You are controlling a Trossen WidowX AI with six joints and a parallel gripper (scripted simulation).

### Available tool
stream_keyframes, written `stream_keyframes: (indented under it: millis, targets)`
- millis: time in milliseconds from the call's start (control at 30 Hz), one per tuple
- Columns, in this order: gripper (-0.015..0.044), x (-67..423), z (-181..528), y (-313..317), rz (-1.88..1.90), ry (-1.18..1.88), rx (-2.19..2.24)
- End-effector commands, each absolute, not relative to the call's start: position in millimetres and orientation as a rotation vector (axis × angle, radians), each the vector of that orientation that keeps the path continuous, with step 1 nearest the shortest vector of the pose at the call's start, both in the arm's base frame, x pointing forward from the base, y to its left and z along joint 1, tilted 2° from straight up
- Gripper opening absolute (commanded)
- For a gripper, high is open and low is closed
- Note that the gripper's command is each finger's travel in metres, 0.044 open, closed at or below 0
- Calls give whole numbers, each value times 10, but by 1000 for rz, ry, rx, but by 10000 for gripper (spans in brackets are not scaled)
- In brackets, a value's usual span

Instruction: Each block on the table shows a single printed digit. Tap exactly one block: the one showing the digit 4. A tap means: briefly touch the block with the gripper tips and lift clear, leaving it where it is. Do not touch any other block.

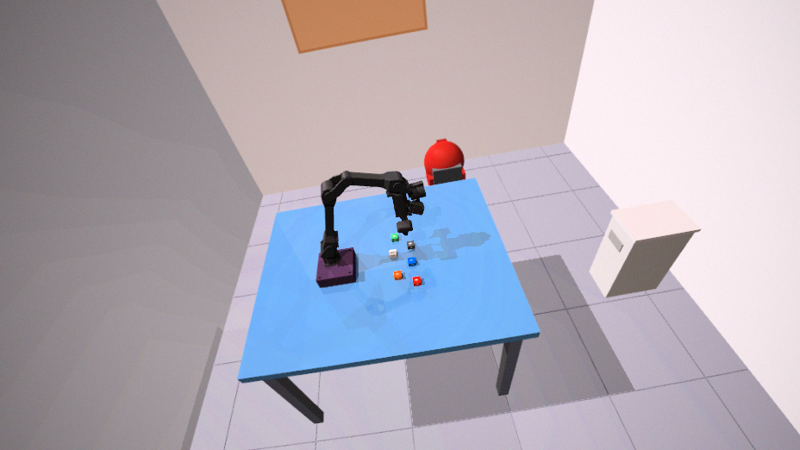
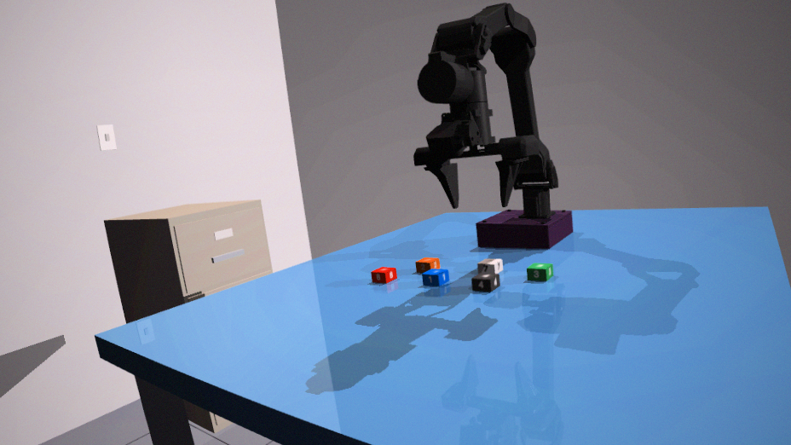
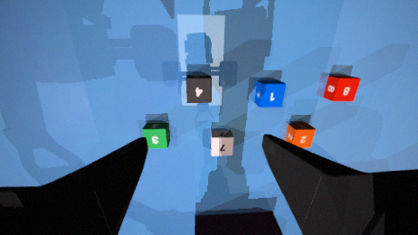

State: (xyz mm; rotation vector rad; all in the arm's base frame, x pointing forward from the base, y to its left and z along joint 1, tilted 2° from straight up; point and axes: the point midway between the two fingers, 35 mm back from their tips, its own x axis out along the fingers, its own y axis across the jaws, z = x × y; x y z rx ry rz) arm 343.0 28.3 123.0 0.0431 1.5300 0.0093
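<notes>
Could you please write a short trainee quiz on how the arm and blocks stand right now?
1. True or false: the gripper is shut on a block.
2. Which block shows the 4? A) green B) dark grey C) red
3. Fill in: the block nearest the 4 block, toward the arm's base, is white and shows the digit ___.

Key:
1. False. The fingers stand wide apart, high above the table, with nothing between them.
2. B. The dark grey block shows 4; the green block shows 3 and the red block shows 8.
3. 7, on the white block.
</notes>
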Motion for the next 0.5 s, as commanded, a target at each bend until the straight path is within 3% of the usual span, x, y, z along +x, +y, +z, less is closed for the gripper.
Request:
stream_keyframes:
  millis: [0,133,333,467]
  targets:
    - [400,3428,1233,285,5,1531,48]
    - [400,3428,1233,285,5,1531,48]
    - [242,3467,527,310,5,1531,48]
    - [138,3457,424,312,5,1532,48]
